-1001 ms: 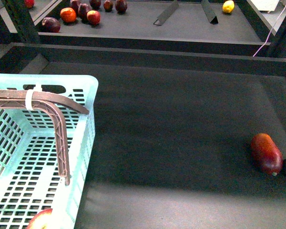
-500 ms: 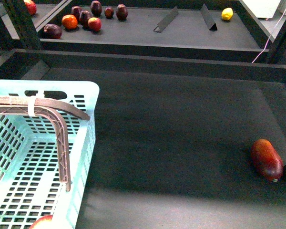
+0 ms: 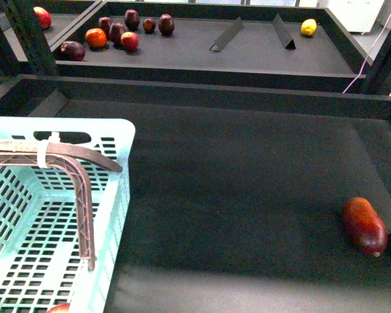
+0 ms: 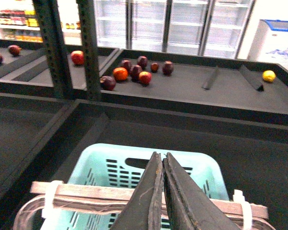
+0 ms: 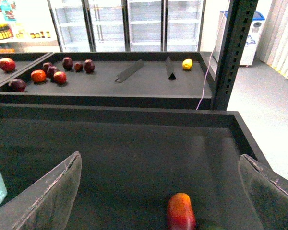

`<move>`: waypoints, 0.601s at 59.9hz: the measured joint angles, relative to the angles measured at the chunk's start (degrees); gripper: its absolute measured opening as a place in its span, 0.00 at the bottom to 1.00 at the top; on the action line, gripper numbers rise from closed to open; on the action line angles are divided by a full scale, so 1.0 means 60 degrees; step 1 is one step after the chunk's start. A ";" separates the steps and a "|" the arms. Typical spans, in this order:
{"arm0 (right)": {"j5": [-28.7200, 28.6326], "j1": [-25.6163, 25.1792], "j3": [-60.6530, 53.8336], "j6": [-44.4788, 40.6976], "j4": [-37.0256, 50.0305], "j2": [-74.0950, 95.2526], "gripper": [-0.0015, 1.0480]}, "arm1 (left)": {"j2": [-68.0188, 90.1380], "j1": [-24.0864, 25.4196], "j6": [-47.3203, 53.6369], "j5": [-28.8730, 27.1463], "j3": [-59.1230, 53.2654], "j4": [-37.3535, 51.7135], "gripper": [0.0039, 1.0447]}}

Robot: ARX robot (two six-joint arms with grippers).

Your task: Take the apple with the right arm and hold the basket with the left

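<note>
Overhead, left end effector (image 4: 162,191) not on basket (image 4: 192,163) handle (image 4: 110,194).

Dark shelving trays (image 3: 247,163) front glass-door refrigerators (image 5: 134,24), grey floor (image 5: 259,96), and curtains (image 5: 283,38).

Dark grey, scuffed tool fingers (image 4: 182,196)

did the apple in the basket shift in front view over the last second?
Cannot tell. The apple shows less at the bottom edge, but the basket, the mango-like fruit and the shelf shifted in frame too, so the camera moved.
</note>
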 joint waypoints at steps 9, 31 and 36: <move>0.0000 0.0000 0.0000 0.0000 0.0000 0.0004 0.92 | -0.0608 0.0058 0.0120 0.0076 -0.0426 -0.0015 0.02; 0.0000 0.0000 0.0000 0.0000 0.0000 0.0000 0.92 | -0.2969 0.0069 0.0168 0.0076 -0.0696 -0.2102 0.02; 0.0000 0.0000 0.0000 0.0000 0.0000 0.0000 0.92 | -0.3475 0.0069 0.0182 0.0076 -0.0696 -0.2572 0.02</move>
